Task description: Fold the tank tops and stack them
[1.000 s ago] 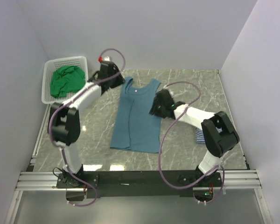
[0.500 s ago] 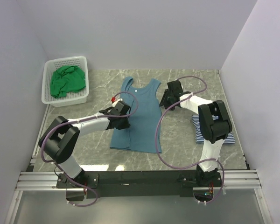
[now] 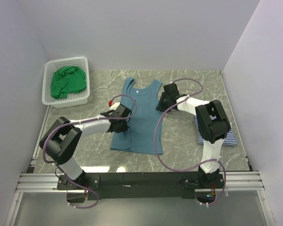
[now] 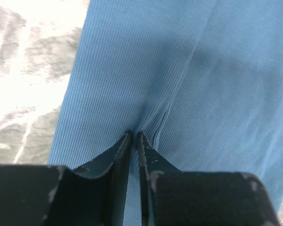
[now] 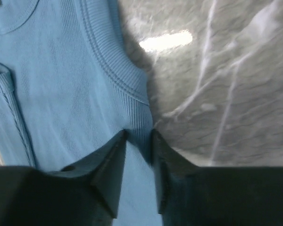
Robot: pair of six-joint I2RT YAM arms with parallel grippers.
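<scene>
The teal-blue tank top (image 3: 137, 117) lies flat mid-table, neck toward the back wall. My left gripper (image 3: 124, 125) rests on its left half; in the left wrist view it (image 4: 134, 134) is shut on a small raised pinch of the teal ribbed cloth (image 4: 179, 70). My right gripper (image 3: 160, 105) sits at the top's right side under the armhole; the wrist view shows it (image 5: 139, 134) still open, jaws a little apart astride the cloth's side edge (image 5: 137, 108). The green tank top (image 3: 66, 81) is crumpled in the basket. The striped tank top (image 3: 228, 135) lies at the right, partly behind my right arm.
The white lattice basket (image 3: 49, 70) stands at the back left corner. Walls close in the table on the left, back and right. Purple cables (image 3: 156, 136) loop over the teal top's right side. Marble table (image 5: 226, 84) shows beside the armhole.
My left arm swung from the top's left strap down to its left half and its jaws closed on cloth. The right gripper shifted to the armhole side edge and narrowed.
</scene>
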